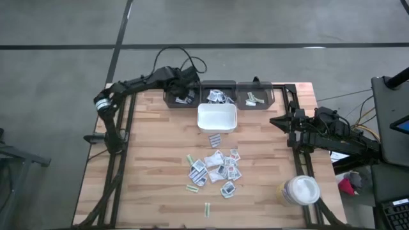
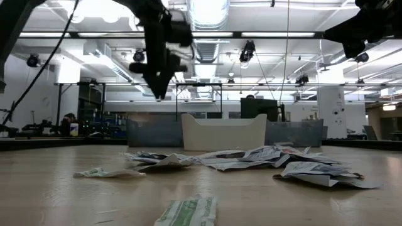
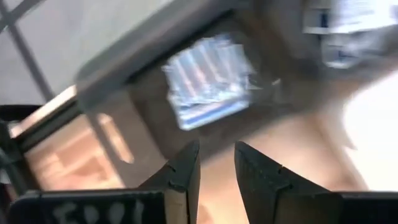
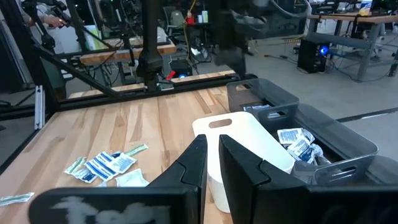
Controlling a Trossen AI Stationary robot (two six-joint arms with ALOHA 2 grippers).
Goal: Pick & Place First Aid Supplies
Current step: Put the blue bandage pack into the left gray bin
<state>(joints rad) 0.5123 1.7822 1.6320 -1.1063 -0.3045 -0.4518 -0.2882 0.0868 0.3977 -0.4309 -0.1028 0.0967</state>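
Overhead, the left pincer (image 1: 185, 97) hangs above the leftmost of three dark grey plastic bins (image 1: 181, 96) at the far edge of the pale wooden bench (image 1: 153, 160), its two fingers parted by a narrow gap and holding nothing. Directly below those fingers, inside that bin, lies a small flat white packet with blue stripes (image 3: 208, 81). Just beside the pincer, toward the bench's middle, stands the white square plastic tray (image 1: 217, 117), with the other two bins behind it, each holding a few small packets (image 1: 217, 96). Nearer the bench's front edge, well apart from the left pincer, a loose heap of small flat first aid packets (image 1: 216, 167) in white with blue, red and greenish print is scattered, with narrow pale green strips (image 1: 192, 189) around it. At the right edge, the right pincer (image 1: 276, 121) waits raised, fingers almost together and empty, pointing toward the tray. A round white-lidded jar (image 1: 301, 190) stands at the front right corner.
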